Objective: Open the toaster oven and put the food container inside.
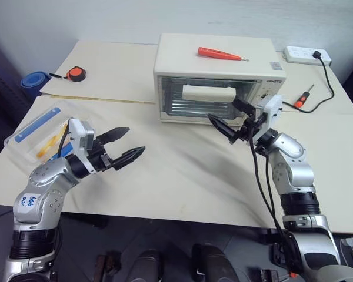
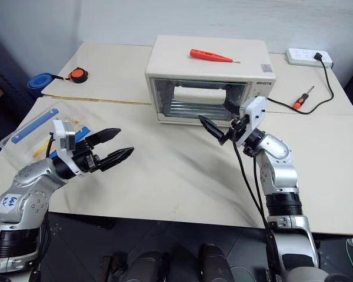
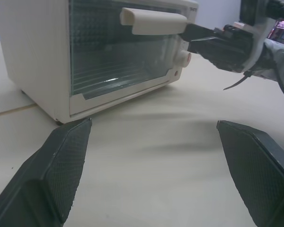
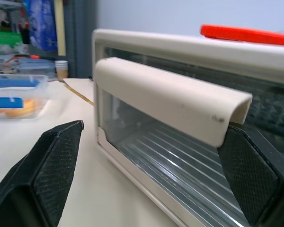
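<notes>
A robotics lab or workshop, staged as a test bench: 2 cream tables (image 1: 182, 176) pushed together against a plain pale wall carry a toaster oven (image 1: 217, 76) with a red screwdriver (image 1: 220, 54) lying on its top. Beyond the right gripper's fingers, a second red-handled screwdriver (image 1: 304, 97) lies by a white power strip (image 1: 306, 54) and its black cable. Farther back than the left gripper sits an orange tape measure (image 1: 75, 73), and beside its wrist a clear food container (image 1: 38, 132). Cluttered shelving (image 4: 19, 33) fills the background in the right wrist view.
</notes>
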`<action>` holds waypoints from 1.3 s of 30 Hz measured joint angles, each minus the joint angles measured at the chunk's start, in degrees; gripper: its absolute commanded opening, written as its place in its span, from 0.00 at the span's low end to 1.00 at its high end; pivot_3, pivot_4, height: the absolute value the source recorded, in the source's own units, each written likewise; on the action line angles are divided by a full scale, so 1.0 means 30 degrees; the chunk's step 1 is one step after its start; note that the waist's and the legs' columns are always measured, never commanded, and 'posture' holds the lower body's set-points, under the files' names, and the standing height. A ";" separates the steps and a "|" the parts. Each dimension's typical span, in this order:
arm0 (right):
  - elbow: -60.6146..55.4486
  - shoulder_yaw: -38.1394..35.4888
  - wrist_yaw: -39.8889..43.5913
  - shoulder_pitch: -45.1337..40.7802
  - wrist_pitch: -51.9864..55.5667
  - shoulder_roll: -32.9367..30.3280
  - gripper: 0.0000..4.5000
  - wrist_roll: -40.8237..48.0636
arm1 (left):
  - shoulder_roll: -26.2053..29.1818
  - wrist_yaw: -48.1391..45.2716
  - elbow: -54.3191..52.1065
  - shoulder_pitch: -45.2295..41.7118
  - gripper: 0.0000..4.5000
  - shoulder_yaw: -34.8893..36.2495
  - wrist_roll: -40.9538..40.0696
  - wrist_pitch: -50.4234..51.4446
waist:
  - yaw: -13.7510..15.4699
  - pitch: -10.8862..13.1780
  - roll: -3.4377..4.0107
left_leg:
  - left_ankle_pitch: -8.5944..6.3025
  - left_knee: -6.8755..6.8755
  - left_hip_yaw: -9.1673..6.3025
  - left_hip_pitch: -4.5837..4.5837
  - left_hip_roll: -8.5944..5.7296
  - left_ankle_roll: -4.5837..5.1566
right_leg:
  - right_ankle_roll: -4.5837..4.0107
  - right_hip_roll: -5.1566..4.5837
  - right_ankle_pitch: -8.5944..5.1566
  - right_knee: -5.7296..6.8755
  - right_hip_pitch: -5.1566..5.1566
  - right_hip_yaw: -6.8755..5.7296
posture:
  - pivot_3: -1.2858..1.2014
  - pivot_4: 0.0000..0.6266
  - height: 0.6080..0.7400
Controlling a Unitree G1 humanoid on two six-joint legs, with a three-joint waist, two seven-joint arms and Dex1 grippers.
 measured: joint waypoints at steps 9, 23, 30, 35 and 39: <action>-0.2082 0.1200 0.2619 0.4297 -0.2620 -0.1809 1.00 -0.1969 | -0.2043 0.2206 0.4728 -0.6264 0.47 -0.0661 0.1714 -0.0657 | 0.0076 0.0013 -0.0020 | 0.0033 0.0025 0.0018 0.0012 -0.0019 -0.0020 | 0.0012 0.0010 0.0006 0.0001 0.0000 -0.0004 | 0.52 0.24 1.00; -0.2746 0.1190 0.1630 0.6783 -0.4166 -0.2116 1.00 -0.3035 | -0.3781 -0.1597 1.2285 -1.0157 0.01 -0.4904 0.6667 -0.5086 | 0.0139 0.0016 -0.0024 | 0.0069 0.0030 0.0030 -0.0005 0.0000 -0.0067 | 0.0023 0.0037 0.0013 0.0027 -0.0004 -0.0009 | 0.52 0.24 1.00; -0.4423 -0.1861 0.1543 1.3312 -0.4179 -0.3661 1.00 -0.2006 | -0.3833 -0.2246 1.1962 -0.7490 0.01 -0.5580 0.7763 -0.5824 | 0.0553 0.0023 -0.0036 | 0.0066 0.0045 0.0031 0.0002 -0.0014 -0.0043 | 0.0028 0.0019 0.0015 -0.0019 0.0012 0.0002 | 0.52 0.24 1.00; -0.5112 -0.3697 0.1194 1.4187 -0.3971 -0.3961 1.00 -0.1055 | -0.4287 -0.1501 1.0631 -0.6244 0.01 -0.5573 0.8115 -0.6050 | 0.0418 0.0022 -0.0035 | 0.0077 0.0031 0.0050 0.0072 -0.0005 -0.0047 | 0.0028 0.0018 0.0015 -0.0006 0.0042 0.0032 | 0.52 0.24 1.00; -0.6188 -0.3684 0.0714 1.2753 -0.2669 -0.3954 1.00 -0.0021 | -0.4587 -0.0430 0.9175 -0.4881 0.05 -0.5105 0.8060 -0.6198 | 0.0258 0.0021 -0.0033 | 0.0081 0.0018 0.0038 0.0071 0.0011 -0.0055 | 0.0027 0.0020 0.0015 0.0003 0.0035 0.0025 | 0.52 0.24 1.00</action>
